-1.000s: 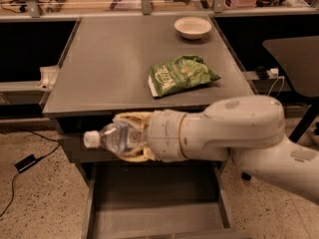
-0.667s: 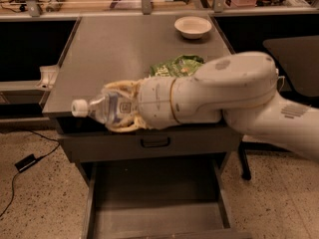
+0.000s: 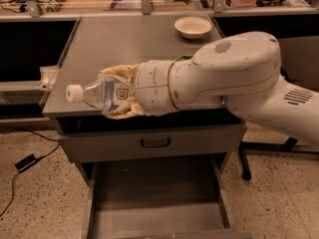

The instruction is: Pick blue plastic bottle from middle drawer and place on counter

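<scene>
A white robot arm reaches in from the right across the counter, its gripper clamped around the blue plastic bottle. The cream-coloured fingers close on the bottle's middle from above and below. The bottle lies on its side with its white cap pointing left, over the front-left part of the grey top and near the front edge. From where I stand I cannot tell whether it touches the surface or hangs just above it.

Below, the middle drawer stands pulled out, its flat grey floor bare. Above it sits a closed drawer front with a small black loop handle.

At the back of the counter rests a white bowl, well apart from the gripper. A sliver of a green bag shows just behind the arm. On the speckled floor to the left, a black adapter lies on its cable.
</scene>
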Action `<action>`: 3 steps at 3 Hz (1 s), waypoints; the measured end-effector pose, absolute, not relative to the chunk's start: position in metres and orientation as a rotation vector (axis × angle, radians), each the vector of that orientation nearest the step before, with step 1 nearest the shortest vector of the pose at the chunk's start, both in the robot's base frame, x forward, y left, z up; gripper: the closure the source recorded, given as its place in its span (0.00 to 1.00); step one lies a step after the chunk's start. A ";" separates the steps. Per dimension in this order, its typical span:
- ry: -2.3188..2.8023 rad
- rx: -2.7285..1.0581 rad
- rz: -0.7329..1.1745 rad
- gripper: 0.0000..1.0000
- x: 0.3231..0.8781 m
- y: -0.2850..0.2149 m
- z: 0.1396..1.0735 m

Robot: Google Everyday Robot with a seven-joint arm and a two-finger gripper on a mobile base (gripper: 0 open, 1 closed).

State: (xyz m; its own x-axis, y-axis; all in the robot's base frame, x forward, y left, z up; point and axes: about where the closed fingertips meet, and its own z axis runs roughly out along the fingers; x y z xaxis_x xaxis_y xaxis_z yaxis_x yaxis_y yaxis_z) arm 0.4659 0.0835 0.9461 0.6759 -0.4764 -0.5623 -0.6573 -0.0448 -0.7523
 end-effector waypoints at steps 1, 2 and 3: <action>0.891 -1.712 0.165 1.00 0.486 0.092 0.948; 0.833 -1.759 0.130 1.00 0.535 0.108 0.956; 0.804 -1.807 0.125 1.00 0.592 0.128 0.957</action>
